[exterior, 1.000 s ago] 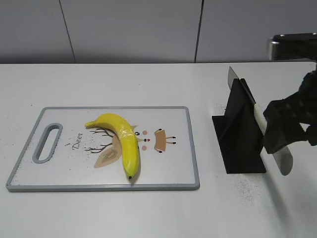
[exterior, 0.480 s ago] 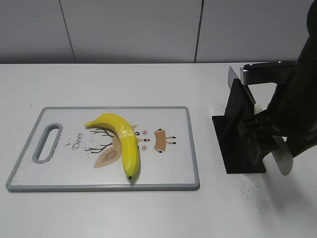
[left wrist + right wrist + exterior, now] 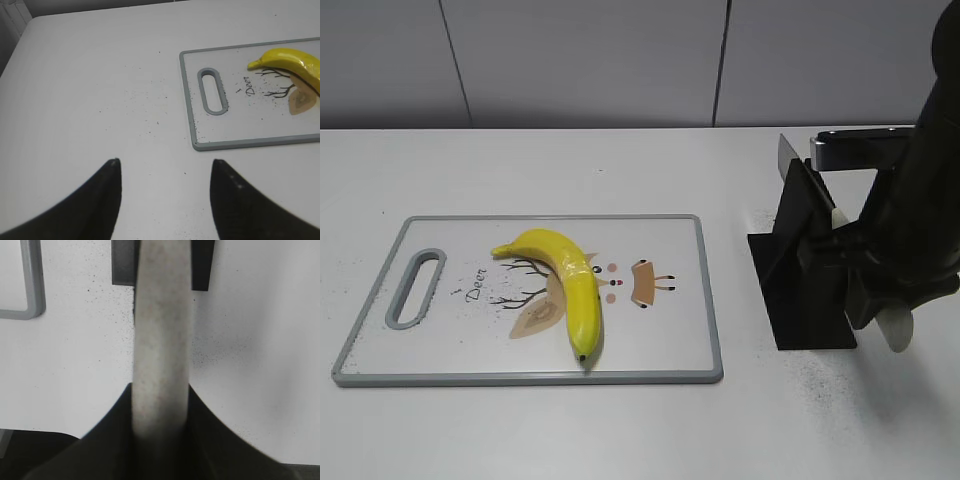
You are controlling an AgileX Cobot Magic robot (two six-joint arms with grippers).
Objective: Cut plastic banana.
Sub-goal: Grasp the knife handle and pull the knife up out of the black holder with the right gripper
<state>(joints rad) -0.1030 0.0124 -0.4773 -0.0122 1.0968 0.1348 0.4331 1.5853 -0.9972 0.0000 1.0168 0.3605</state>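
Here the right fingers (image 3: 160,440) sit pressed against both sides of the pale knife handle (image 3: 161,340), which runs up the middle of the right wrist view toward the black knife stand (image 3: 805,270). In the exterior view that arm fills the right edge of the frame, with the handle's rounded end poking out at lower right and the blade (image 3: 786,155) standing up behind the stand at upper right. The grip looks closed on the handle, though the knife seems to rest in its stand.

The left fingers (image 3: 165,195) are spread apart at the bottom of the left wrist view, holding nothing, above bare counter (image 3: 100,90) to the left of the cutting board (image 3: 705,300).

The banana (image 3: 570,280) lies on that board, left of centre in the exterior view, its stem toward the board's handle slot (image 3: 415,288) and its dark tip near the bottom rim. It is well apart from the knife.

The step in hand appears to be taking up the knife. Next, the knife would need to be drawn clear of the stand without tipping it, then carried left across the counter and turned blade-down over the banana's middle. The glossy curved fruit may roll under the edge, so the free fingers could steady it.
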